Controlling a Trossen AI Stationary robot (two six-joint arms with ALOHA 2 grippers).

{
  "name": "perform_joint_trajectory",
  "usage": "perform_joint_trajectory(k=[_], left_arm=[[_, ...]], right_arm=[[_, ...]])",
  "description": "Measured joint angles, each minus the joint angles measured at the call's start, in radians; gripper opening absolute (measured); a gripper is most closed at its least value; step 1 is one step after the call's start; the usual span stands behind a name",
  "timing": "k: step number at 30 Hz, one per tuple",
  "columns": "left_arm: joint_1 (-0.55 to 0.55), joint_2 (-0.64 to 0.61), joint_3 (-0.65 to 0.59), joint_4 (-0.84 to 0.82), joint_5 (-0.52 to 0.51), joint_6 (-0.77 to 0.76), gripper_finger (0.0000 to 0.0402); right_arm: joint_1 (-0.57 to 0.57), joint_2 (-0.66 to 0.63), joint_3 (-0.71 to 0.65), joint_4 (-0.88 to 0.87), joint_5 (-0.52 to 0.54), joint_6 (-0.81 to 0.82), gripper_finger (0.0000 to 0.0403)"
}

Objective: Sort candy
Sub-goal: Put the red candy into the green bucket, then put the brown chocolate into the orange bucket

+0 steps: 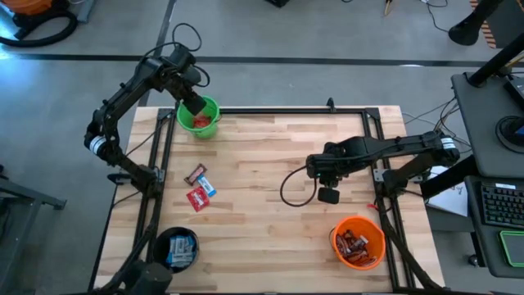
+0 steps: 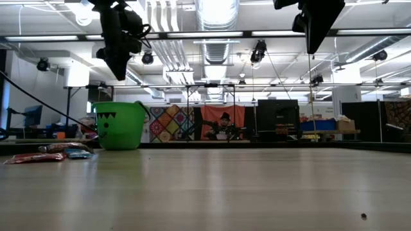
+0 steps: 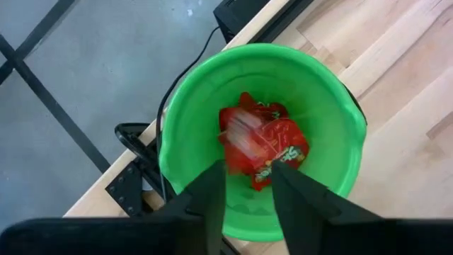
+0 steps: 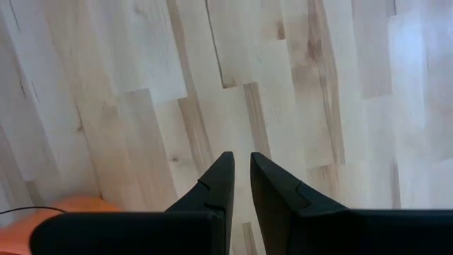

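grey floor point(image 1: 270, 24), ceiling ducts point(image 2: 215, 13), patterned quilt point(image 2: 170, 122) behind.

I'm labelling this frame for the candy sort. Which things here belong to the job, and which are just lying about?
Job:
- loose candies on the table
- red packets in the green bucket
- black bucket, orange bucket
- left gripper over the green bucket
- right gripper, empty, over bare table

Lying about:
- keyboard
- loose cable

Wooden table point(image 1: 270, 188) here, pale planks. On it sit a green bucket point(image 1: 200, 117) at the far left corner, a black bucket point(image 1: 176, 247) near left, an orange bucket point(image 1: 358, 242) near right, and three loose candies point(image 1: 199, 187) lying left of centre.
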Motion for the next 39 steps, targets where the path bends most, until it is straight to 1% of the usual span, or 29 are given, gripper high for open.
perform_joint_trajectory(k=[3,6,8,11,15,19,24,27,31,35,39], left_arm=[[0.0,0.0,0.0,-0.016,0.0,-0.002,0.0122],[-0.001,0.0,0.0,-0.067,0.001,-0.005,0.0138],[-0.01,-0.001,0.0,-0.137,0.02,-0.027,0.0141],[-0.034,-0.013,0.0,-0.234,0.088,-0.053,0.0141],[-0.089,-0.06,0.0,-0.266,0.11,-0.143,0.0137],[-0.187,-0.126,0.0,-0.269,0.111,-0.254,0.0135],[-0.359,-0.204,-0.008,-0.286,0.112,-0.413,0.0134],[-0.466,-0.24,-0.018,-0.286,0.109,-0.515,0.0134],[-0.579,-0.278,-0.044,-0.285,0.074,-0.644,0.0134],[-0.648,-0.315,-0.125,-0.286,0.051,-0.725,0.0134],[-0.667,-0.352,-0.267,-0.286,0.048,-0.767,0.0134]], right_arm=[[0.0,0.0,0.0,0.0,0.0,0.0,0.0038],[0.0,0.0,0.0,0.0,0.0,0.0,0.0038],[0.0,0.0,0.0,0.0,0.0,0.003,0.0038],[0.0,0.0,0.0,0.0,0.0,0.003,0.0038],[0.0,0.0,0.0,0.0,0.0,-0.008,0.0038],[0.0,0.0,0.0,0.0,0.0,-0.01,0.0038],[0.0,0.0,0.0,0.0,0.0,0.015,0.0038],[0.0,0.0,0.0,0.0,-0.001,0.066,0.0038],[0.001,0.0,0.0,0.0,-0.001,0.122,0.0038],[0.001,0.0,0.0,0.0,-0.002,0.126,0.0038],[0.001,0.0,0.0,0.0,-0.002,0.128,0.0038]])
